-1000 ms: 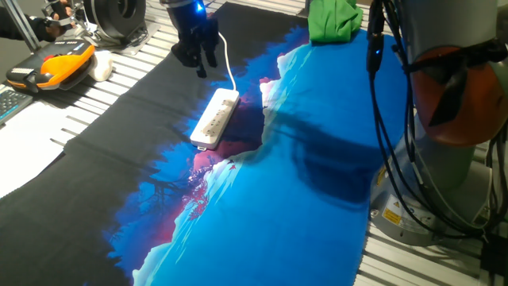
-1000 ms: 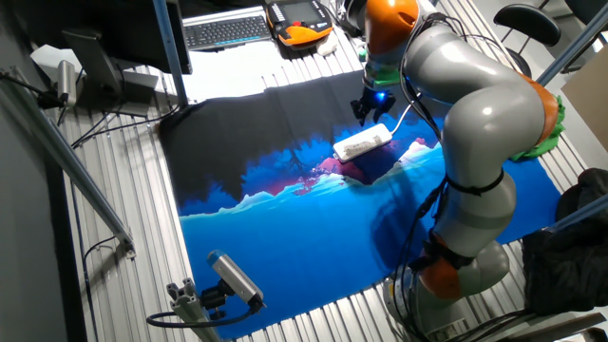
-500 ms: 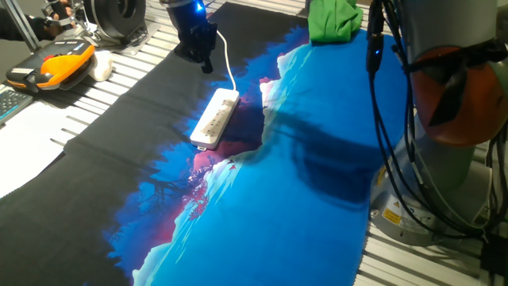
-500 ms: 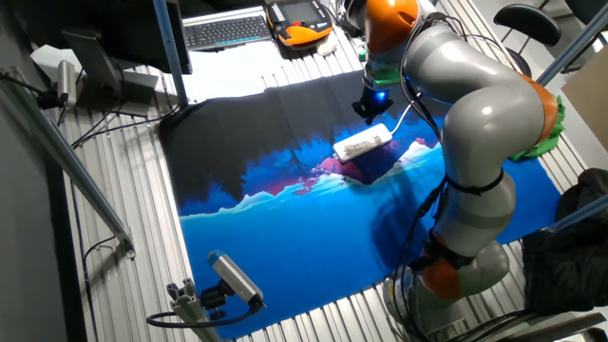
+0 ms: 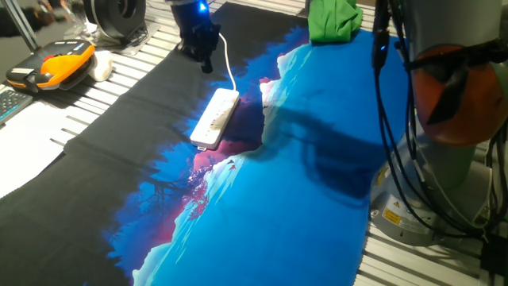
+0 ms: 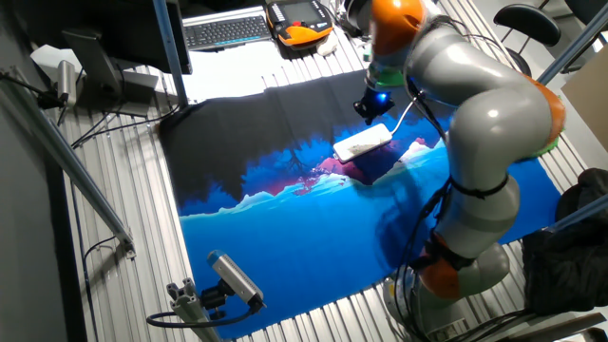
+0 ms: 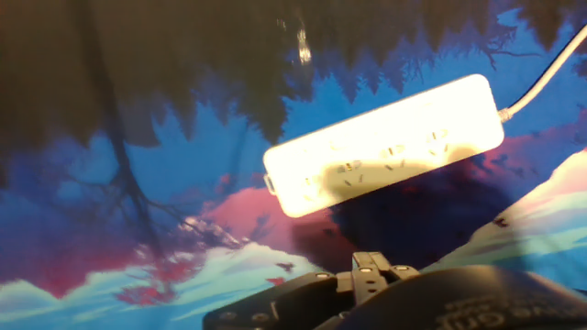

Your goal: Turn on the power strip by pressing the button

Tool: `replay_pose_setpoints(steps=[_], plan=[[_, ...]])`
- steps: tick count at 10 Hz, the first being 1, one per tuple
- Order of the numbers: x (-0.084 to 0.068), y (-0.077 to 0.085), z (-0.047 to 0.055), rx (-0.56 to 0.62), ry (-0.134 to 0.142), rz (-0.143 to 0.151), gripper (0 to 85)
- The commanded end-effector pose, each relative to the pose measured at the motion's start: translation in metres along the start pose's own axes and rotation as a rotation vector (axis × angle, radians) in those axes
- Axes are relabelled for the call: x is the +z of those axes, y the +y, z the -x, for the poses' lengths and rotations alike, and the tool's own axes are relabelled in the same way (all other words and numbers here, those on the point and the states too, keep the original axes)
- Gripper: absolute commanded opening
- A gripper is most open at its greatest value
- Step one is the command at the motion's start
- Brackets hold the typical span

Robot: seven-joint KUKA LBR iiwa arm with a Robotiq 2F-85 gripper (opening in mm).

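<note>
The white power strip (image 5: 215,117) lies on the black and blue cloth (image 5: 286,199), its thin cord (image 5: 231,71) running away past my gripper. My gripper (image 5: 205,57) hangs above the cloth just beyond the strip's cord end, not touching it. In the other fixed view the gripper (image 6: 371,106) is just behind the strip (image 6: 363,142). The hand view shows the strip (image 7: 385,147) overexposed, cord (image 7: 541,78) at the right, with the gripper's black body at the bottom. The button cannot be made out. No view shows the fingertip gap.
An orange-and-black handheld device (image 5: 54,65) lies at the far left beside white paper (image 5: 24,151). A green cloth (image 5: 333,20) lies at the back. The arm's base and cables (image 5: 444,119) stand at the right. A keyboard (image 6: 223,30) lies behind the cloth.
The gripper has stayed by the strip's cord end. The arm's elbow has swung a little to the right. The strip has not moved.
</note>
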State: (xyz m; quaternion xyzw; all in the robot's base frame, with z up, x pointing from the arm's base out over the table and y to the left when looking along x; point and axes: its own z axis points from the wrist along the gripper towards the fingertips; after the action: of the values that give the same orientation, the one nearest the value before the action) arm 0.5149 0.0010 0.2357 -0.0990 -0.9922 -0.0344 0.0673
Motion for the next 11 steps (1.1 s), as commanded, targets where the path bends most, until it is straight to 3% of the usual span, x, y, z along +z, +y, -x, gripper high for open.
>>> replay_pose_setpoints(steps=[1,2,3,4,5,6,7,8,9,10,11], plan=[[0.000,0.000,0.000,0.099,-0.012,0.003,0.0],[0.000,0.000,0.000,0.102,-0.001,0.006,0.0],[0.000,0.000,0.000,0.125,0.020,0.035,0.0],[0.000,0.000,0.000,0.192,0.006,0.008,0.0],[0.000,0.000,0.000,0.341,-0.027,-0.021,0.0],[0.000,0.000,0.000,0.439,-0.060,-0.078,0.0],[0.000,0.000,0.000,0.494,-0.087,-0.085,0.0],[0.000,0.000,0.000,0.530,-0.130,-0.120,17.0],[0.003,-0.003,0.008,0.610,-0.137,-0.115,17.0],[0.006,-0.009,0.016,0.703,-0.069,-0.069,17.0],[0.010,-0.013,0.024,0.751,-0.061,-0.035,17.0]])
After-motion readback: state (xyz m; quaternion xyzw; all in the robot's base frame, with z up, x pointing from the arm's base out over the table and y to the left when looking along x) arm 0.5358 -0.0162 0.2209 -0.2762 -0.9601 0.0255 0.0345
